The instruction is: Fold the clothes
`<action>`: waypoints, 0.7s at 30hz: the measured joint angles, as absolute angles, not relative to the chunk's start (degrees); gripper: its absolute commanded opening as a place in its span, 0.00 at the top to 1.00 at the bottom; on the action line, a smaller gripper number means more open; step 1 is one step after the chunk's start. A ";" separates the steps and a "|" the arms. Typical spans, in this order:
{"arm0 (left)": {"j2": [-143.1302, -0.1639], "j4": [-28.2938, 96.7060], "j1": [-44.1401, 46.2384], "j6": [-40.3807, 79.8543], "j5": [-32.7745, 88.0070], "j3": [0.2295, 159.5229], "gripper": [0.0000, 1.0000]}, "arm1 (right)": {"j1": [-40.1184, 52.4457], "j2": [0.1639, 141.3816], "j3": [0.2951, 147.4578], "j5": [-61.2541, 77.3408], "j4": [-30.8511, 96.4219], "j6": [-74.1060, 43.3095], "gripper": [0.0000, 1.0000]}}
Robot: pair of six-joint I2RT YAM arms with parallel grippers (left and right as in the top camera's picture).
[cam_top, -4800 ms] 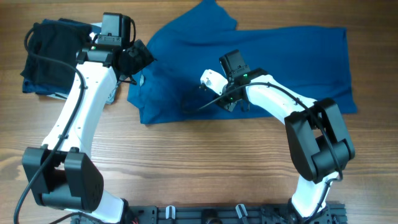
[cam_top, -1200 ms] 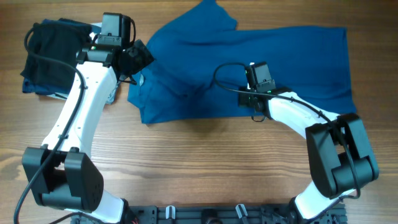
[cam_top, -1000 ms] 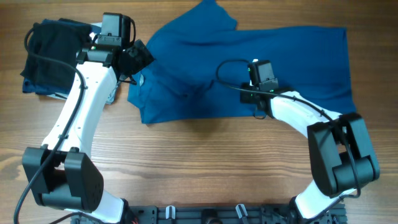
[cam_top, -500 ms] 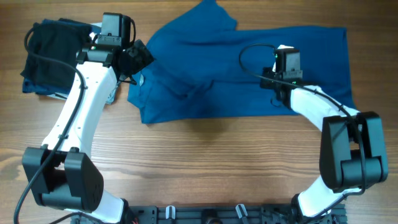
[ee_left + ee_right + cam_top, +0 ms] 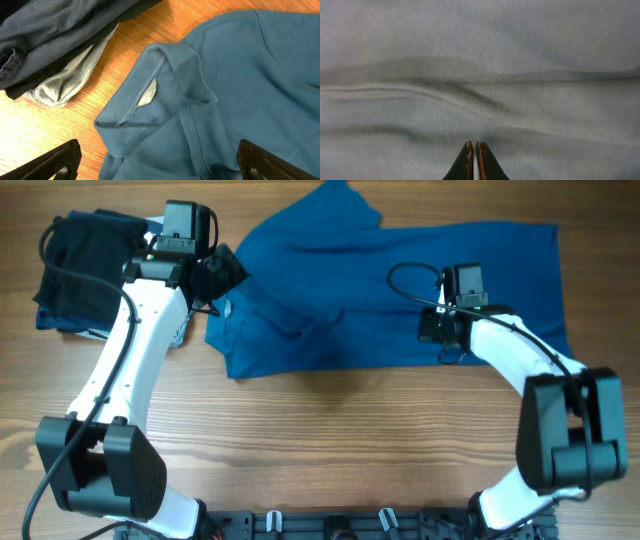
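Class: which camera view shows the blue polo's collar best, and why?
Left wrist: the collar is close and large, with its label visible. Overhead shows it tiny. Right wrist shows only plain fabric.

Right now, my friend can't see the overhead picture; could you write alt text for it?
A blue polo shirt lies spread on a wooden table, two white robot arms reaching toward it. The right gripper, closed, is over the shirt's body; the left gripper, open, hangs by the collar, near a stack of dark folded garments.
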State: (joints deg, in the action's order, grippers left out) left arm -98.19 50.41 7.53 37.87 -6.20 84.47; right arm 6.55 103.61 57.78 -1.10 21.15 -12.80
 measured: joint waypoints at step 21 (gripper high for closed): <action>-98.19 50.43 7.53 37.87 -6.20 84.44 0.00 | -5.50 106.13 60.14 -8.93 10.61 -6.79 0.94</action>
State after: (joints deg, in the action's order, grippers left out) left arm -98.19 50.43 7.53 37.87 -6.20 84.44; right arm -5.50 106.13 60.14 -8.93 10.61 -6.79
